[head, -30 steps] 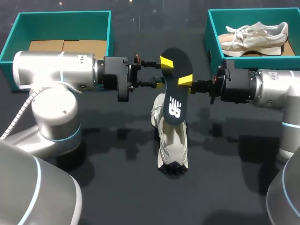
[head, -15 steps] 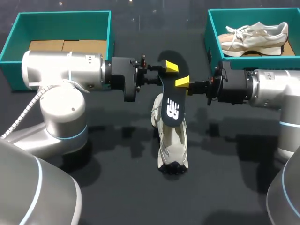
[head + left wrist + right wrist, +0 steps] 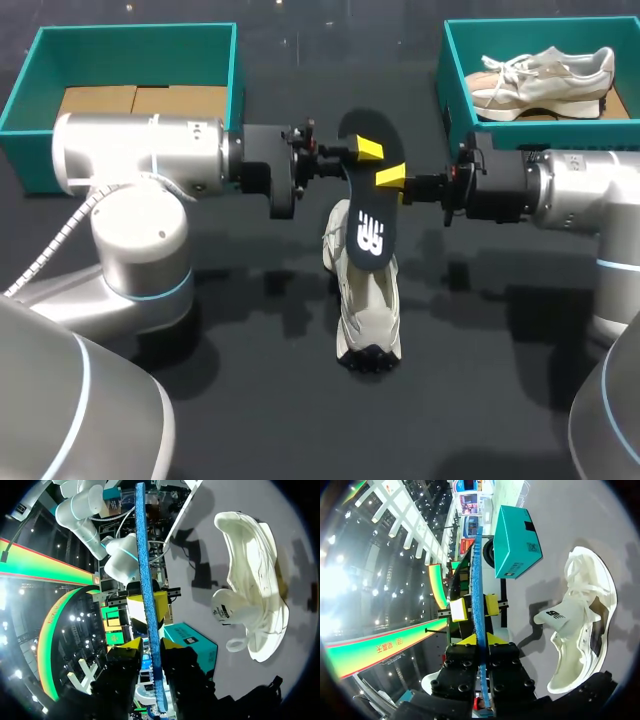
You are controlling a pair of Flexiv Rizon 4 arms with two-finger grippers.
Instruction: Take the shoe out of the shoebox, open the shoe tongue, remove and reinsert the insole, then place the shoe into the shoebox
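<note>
Insole is above the table, clamped by left hand and right hand. Shoe lies beneath it. Right shoebox holds a second shoe; left shoebox holds cardboard.

Even light from above is falling on the dark table. The left arm and right arm are casting soft shadows, and the pale shoe is showing brightly.

white logo mark on the black insole
</note>
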